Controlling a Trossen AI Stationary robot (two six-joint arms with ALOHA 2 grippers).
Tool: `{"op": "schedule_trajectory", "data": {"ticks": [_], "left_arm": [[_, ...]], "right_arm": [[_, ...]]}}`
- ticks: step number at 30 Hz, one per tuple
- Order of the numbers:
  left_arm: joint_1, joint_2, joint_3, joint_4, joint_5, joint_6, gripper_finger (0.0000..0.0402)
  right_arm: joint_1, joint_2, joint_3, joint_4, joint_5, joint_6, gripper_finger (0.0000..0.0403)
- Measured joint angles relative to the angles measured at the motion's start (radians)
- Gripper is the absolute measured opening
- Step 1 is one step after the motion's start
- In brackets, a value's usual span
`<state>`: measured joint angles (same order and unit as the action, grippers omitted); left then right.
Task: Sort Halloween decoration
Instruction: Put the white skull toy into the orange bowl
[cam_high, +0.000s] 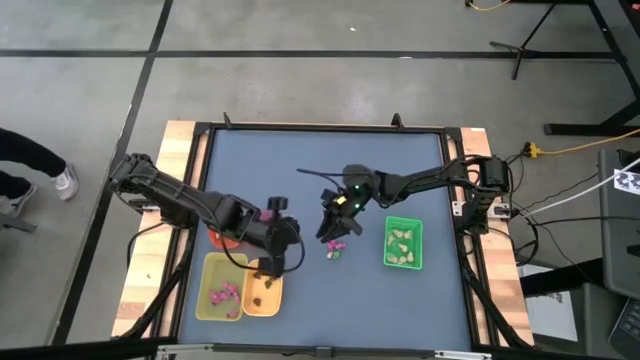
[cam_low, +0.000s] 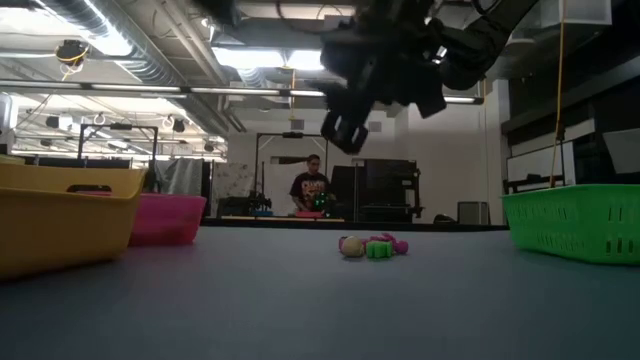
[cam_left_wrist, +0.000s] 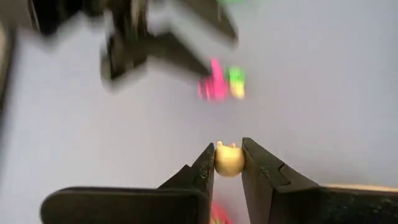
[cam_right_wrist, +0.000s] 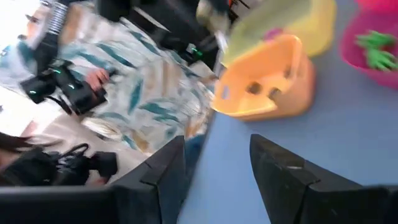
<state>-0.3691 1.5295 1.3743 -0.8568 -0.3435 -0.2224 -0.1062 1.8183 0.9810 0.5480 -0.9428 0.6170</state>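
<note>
My left gripper (cam_left_wrist: 229, 163) is shut on a cream-white trinket (cam_left_wrist: 229, 159). In the high view it hovers at the far rim of the orange bowl (cam_high: 262, 292). Three loose trinkets, magenta, green and cream (cam_high: 335, 249) (cam_low: 372, 245) (cam_left_wrist: 221, 84), lie together mid-table. My right gripper (cam_high: 334, 222) (cam_low: 345, 128) (cam_right_wrist: 217, 167) hangs open above them, just to their far side, touching nothing. Magenta trinkets lie in the yellow tray (cam_high: 208, 292), cream ones in the green tray (cam_high: 403, 243), dark ones in the orange bowl (cam_right_wrist: 266, 84) and green ones in the pink bowl (cam_right_wrist: 376, 46). My left gripper pinches the cream-white trinket between its two fingers (cam_left_wrist: 205, 167), one on each side of its round body (cam_left_wrist: 229, 162). It sits at their free ends and is lifted clear of the table.
The yellow tray (cam_low: 60, 215) and orange bowl stand side by side at the near left, with the pink bowl (cam_low: 165, 220) just beyond them. The green tray (cam_low: 580, 222) stands to the right. Bare blue tabletop (cam_high: 300, 160) fills the far half. A person stands in the room behind.
</note>
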Motion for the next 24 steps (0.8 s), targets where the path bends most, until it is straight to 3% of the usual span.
{"op": "schedule_trajectory", "data": {"ticks": [5, 10, 16, 24], "left_arm": [[-0.015, 0.0, 0.0, -0.285, 0.075, -0.214, 0.0041], [-0.041, 0.0, -0.001, -0.513, 0.077, -0.386, 0.0042], [-0.07, 0.0, -0.059, -0.6, 0.077, -0.453, 0.0042], [-0.08, 0.001, -0.197, -0.598, 0.076, -0.457, 0.0042]], "right_arm": [[0.001, 0.0, 0.0, -0.135, 0.089, -0.078, 0.0179], [0.001, 0.0, 0.0, -0.189, 0.189, -0.128, 0.0179], [0.001, 0.0, 0.0, -0.208, 0.26, -0.162, 0.0179], [0.001, 0.0, 0.0, -0.211, 0.28, -0.163, 0.0179]]}}
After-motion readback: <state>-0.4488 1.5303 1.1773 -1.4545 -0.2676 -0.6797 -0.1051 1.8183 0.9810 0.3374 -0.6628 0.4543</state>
